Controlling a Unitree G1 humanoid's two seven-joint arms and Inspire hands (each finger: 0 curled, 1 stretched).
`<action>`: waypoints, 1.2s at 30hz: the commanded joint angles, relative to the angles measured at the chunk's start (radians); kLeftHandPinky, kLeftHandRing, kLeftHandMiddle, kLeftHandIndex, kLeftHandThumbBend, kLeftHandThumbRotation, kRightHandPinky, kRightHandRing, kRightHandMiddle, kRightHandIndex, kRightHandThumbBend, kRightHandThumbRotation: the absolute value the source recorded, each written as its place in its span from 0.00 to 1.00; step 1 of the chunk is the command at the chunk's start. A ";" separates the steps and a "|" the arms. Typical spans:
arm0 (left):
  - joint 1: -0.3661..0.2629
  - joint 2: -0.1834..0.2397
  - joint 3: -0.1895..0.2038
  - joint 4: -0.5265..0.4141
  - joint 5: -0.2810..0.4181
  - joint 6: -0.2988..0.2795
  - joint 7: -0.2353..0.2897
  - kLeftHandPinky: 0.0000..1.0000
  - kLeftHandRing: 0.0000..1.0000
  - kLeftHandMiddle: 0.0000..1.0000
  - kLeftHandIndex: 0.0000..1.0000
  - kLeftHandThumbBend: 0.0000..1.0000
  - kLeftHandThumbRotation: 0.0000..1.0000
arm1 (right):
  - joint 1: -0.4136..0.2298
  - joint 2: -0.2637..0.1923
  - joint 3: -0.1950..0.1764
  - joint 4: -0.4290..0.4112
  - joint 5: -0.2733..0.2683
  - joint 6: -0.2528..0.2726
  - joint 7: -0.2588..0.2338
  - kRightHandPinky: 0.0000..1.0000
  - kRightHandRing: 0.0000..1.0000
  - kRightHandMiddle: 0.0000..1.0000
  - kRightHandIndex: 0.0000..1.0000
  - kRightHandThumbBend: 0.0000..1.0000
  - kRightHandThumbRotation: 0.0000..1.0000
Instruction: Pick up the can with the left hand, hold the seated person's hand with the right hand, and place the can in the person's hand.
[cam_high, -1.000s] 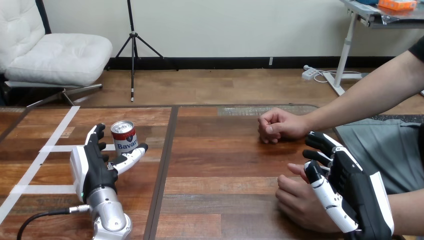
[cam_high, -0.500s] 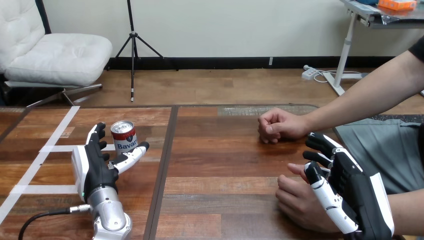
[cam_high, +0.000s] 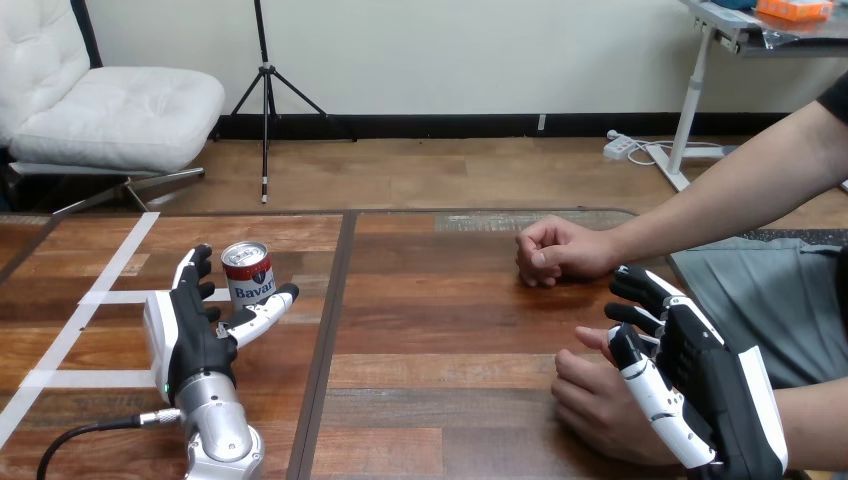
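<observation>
Can (cam_high: 247, 272) upright beside left hand (cam_high: 190, 335)

You get bright, even light: the surface (cam_high: 440, 330) has a soft sheen between the left robot hand (cam_high: 190, 338) and the right robot hand (cam_high: 715, 380), the can (cam_high: 248, 275) beyond the left one glints on top, and faint shadow lies under the person's hand (cam_high: 595, 402)

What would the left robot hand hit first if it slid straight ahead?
Most likely the red can, upright between fingers and thumb of the left robot hand; contact is unclear.
</observation>
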 joint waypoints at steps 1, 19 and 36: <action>-0.075 0.013 0.006 -0.015 -0.001 -0.015 -0.006 0.76 0.84 0.87 0.86 0.74 0.04 | -0.036 -0.010 0.001 -0.058 0.005 -0.005 -0.005 0.71 0.80 0.84 0.83 0.54 0.65; -0.093 0.009 0.006 -0.003 -0.001 0.010 -0.002 0.74 0.81 0.81 0.81 0.72 0.00 | -0.037 -0.011 0.002 -0.055 0.005 -0.014 -0.004 0.71 0.80 0.84 0.83 0.53 0.65; -0.104 0.003 -0.002 0.003 0.005 0.011 0.005 0.70 0.76 0.76 0.76 0.72 0.00 | -0.038 -0.011 0.002 -0.053 0.005 -0.018 -0.004 0.72 0.80 0.85 0.83 0.52 0.64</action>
